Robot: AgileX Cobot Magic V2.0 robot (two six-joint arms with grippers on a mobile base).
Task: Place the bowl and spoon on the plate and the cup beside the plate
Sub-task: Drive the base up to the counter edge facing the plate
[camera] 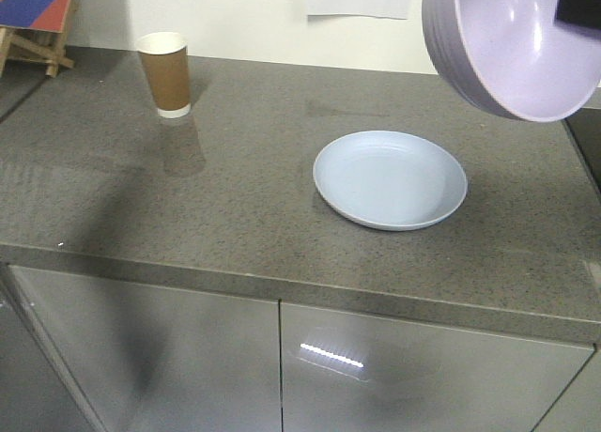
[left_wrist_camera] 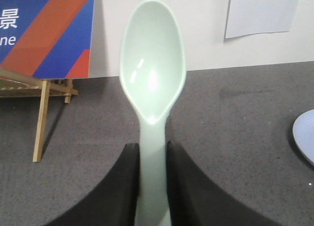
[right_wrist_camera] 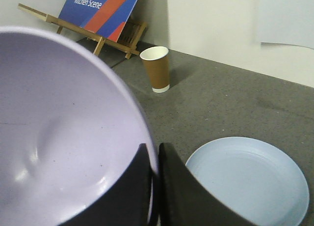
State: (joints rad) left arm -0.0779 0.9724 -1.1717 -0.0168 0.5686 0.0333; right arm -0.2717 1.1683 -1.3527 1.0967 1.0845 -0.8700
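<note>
High at the right, lavender bowl (camera: 512, 38) pinched at rim by right gripper (right_wrist_camera: 156, 155): light, stiff, probably slippery; mint spoon (left_wrist_camera: 153, 73) clamped by handle in left gripper (left_wrist_camera: 153, 155).

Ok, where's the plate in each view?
Front: plate right of centre on the counter.
Left wrist: plate sliver at right edge.
Right wrist: plate at lower right.
Landmark: blue-and-red sign, upper left in all three.

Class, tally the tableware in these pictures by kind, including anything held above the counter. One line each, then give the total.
lavender bowl: 1
mint-green spoon: 1
pale blue plate: 1
brown paper cup: 1
Total: 4
</note>
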